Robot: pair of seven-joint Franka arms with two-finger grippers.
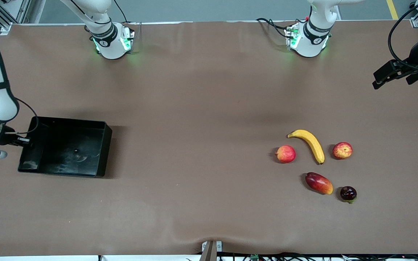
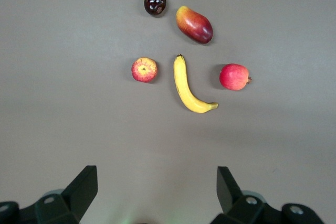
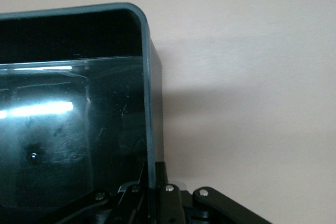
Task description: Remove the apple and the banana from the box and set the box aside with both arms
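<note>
The black plastic bin [image 1: 65, 146] sits on the brown table [image 1: 194, 108] toward the right arm's end. The right gripper [image 1: 25, 141] is at the bin's end wall nearest that end of the table, its fingers pressed together on the wall's rim, one inside and one outside, as the right wrist view shows [image 3: 149, 192].

Toward the left arm's end lie the fruits. The yellow banana [image 1: 310, 144] curves between two round red fruits: a red apple streaked with yellow [image 1: 342, 150] on the side toward the left arm's end, and a plainer red round fruit [image 1: 286, 153] on the side toward the bin. Nearer to the front camera lie the oval red-orange mango [image 1: 319, 183] and, beside it, a small dark purple fruit [image 1: 348, 193].

The left gripper [image 1: 394, 75] hangs in the air over bare table at the left arm's end, fingers spread wide and holding nothing; its wrist view shows all five fruits.
</note>
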